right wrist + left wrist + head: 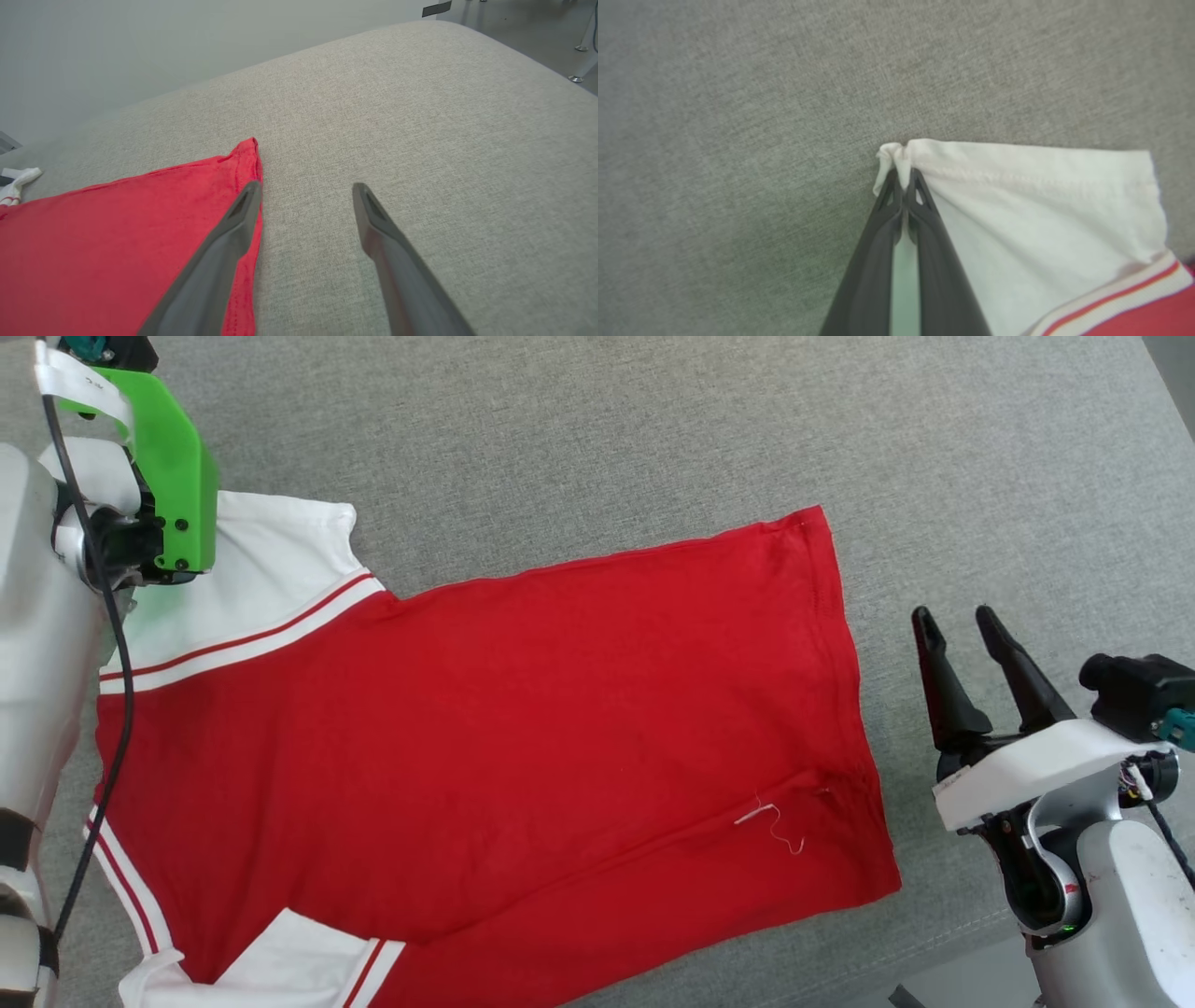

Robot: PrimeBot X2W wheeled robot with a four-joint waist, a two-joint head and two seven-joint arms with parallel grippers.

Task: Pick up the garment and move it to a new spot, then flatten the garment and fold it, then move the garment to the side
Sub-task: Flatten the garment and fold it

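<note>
On the grey fabric surface (pixel 597 429): the shirt (pixel 485 709) lies spread out flat, the red body in the middle, the bottom hem (pixel 845 653) toward the robot's right and both sleeves toward its left
Far sleeve (pixel 271 579): white, with a white-and-red striped band (pixel 252 639) where it meets the red cloth; it lies partly under the left wrist in the head view
Near sleeve (pixel 308 952): white with the same stripes, at the bottom edge of the head view, partly cut off by the frame
Loose thread (pixel 775 821): thin and white, lying on the red cloth near the hem corner that is closer to the robot
Left gripper (pixel 904 179): clenched; the two dark fingers are pressed together and pinch a small bunched corner of the far sleeve between their tips; the rest of this sleeve lies smooth on the surface beside the fingers
Left arm: a green bracket (pixel 173 476) on the wrist stands over the far sleeve, and a black cable (pixel 107 644) hangs along the pale forearm
Right gripper (pixel 952 616): released, the fingers well apart with nothing between them; it is just beside the hem, over bare surface; in the right wrist view one finger crosses in front of the hem edge, and I cannot tell if it touches the cloth
Behind the surface: a pale wall (pixel 140 37), and a darker floor (pixel 514 14) at the upper right of the right wrist view
</note>
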